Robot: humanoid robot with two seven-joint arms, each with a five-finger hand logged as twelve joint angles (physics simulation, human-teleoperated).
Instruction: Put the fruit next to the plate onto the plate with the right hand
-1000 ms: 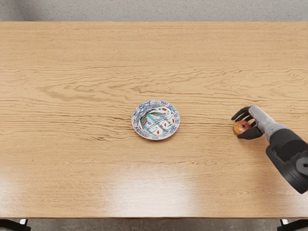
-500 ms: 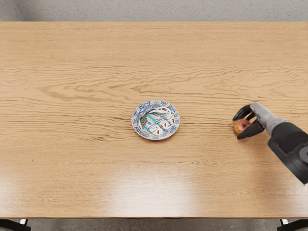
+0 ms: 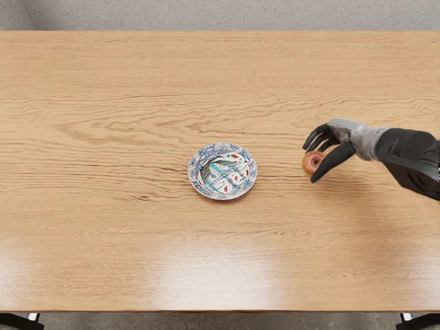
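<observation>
A small red and yellow apple is held in my right hand, whose dark fingers curl round it. The arm comes in from the right edge. Hand and apple hang over the wood to the right of the plate, a small round dish with a blue, green and red pattern near the table's middle. A gap of bare wood lies between apple and plate. Nothing rests on the plate. The left arm does not show.
The wooden table fills the view, with its far edge at the top and its front edge near the bottom. A grey floor shows beyond both edges.
My right hand closed on the apple, lifted it and carried it left toward the plate. The forearm swung up to lie more level. The plate did not move.
</observation>
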